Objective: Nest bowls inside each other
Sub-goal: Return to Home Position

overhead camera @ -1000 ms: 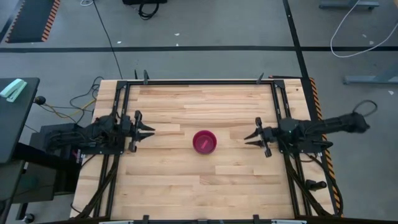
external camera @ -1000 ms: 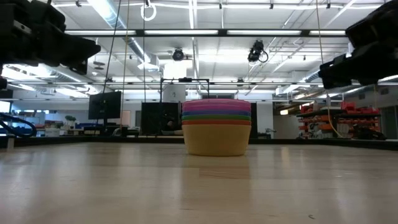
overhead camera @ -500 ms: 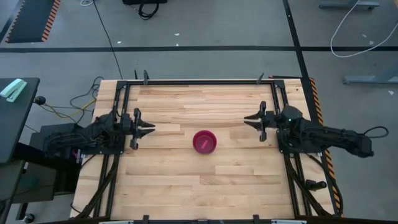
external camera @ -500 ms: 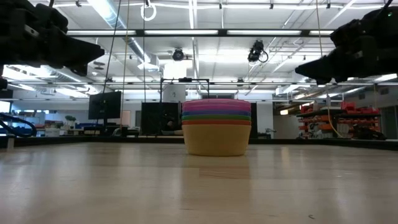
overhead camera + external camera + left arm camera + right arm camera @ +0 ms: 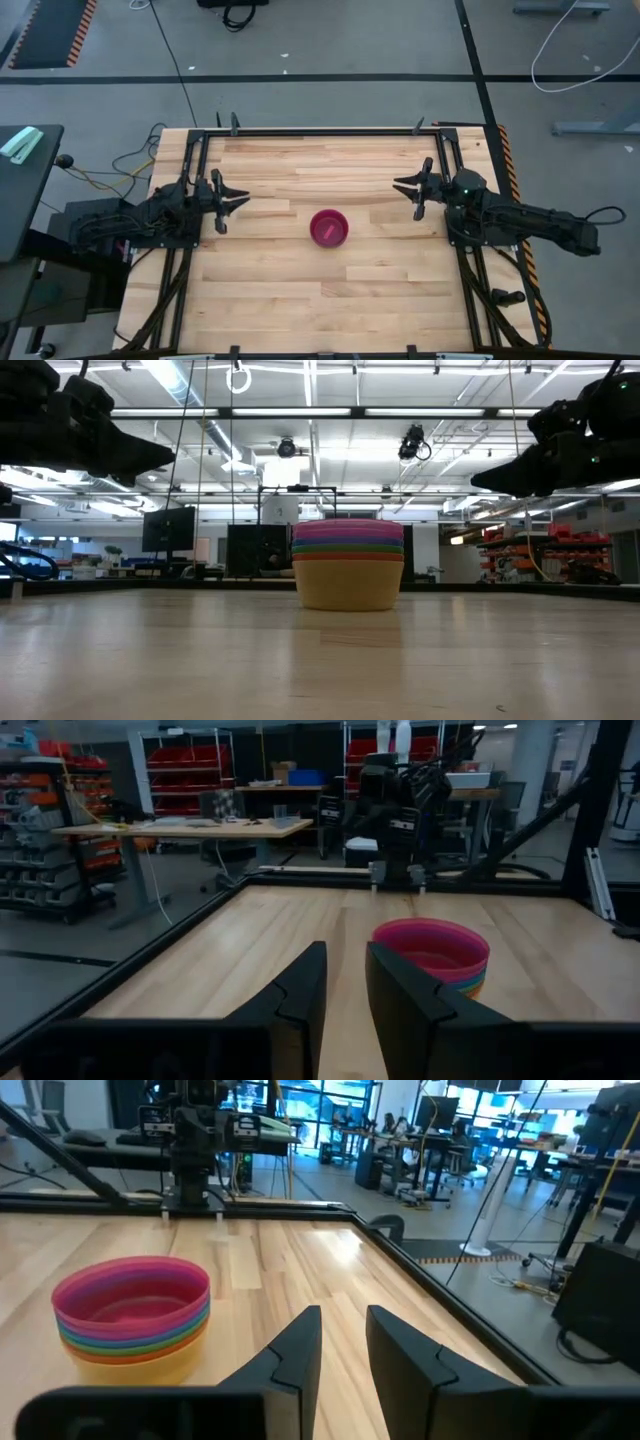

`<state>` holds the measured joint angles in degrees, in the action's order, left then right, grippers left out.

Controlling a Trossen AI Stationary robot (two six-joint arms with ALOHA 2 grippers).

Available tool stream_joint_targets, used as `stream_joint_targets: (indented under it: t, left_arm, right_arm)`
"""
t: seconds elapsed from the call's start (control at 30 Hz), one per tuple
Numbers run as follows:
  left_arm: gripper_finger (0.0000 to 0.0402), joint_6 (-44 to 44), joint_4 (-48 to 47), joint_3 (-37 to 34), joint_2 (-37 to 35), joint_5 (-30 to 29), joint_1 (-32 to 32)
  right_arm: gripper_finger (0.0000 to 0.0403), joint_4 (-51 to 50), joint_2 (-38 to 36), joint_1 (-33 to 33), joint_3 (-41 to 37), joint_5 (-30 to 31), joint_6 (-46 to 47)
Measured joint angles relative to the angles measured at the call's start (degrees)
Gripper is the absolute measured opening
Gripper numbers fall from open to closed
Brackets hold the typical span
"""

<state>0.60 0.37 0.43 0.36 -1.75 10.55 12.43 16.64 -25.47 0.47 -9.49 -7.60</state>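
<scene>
Both arms had shifted sideways — the left gripper (image 5: 222,198) and right gripper (image 5: 418,187) hovered at opposite table (image 5: 300,290) edges, fingers narrowly apart. Between them stood the bowls (image 5: 349,565), nested: pink-red on top, probably yellow lowest — no readable writing.

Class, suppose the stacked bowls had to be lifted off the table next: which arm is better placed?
Neither clearly. The stack of bowls sits mid-table; left gripper and right gripper both hover apart from it, empty. The right looks marginally nearer.
</scene>
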Motion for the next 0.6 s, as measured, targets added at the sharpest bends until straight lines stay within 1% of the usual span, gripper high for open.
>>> stream_joint_targets:
  t: [0.23,0.37,0.53,0.6]
  left_arm:
    - [0.0086,0.09,0.06,0.00,0.00,-0.42,-0.01]
    - [0.0089,0.11,0.09,0.00,0.00,-0.62,-0.01]
    - [0.0084,0.09,0.10,0.00,0.00,-0.71,-0.01]
    - [0.0082,0.09,0.12,0.00,0.00,-0.73,-0.01]
  right_arm:
    - [0.0091,-0.45,0.00,0.15,0.00,-0.18,0.03]
    - [0.0091,-4.43,0.02,0.15,0.00,-0.27,-0.89]
    - [0.0091,-4.97,0.00,0.15,0.00,-0.18,-1.53]
    - [0.0091,-6.74,0.00,0.15,0.00,-0.18,-1.80]
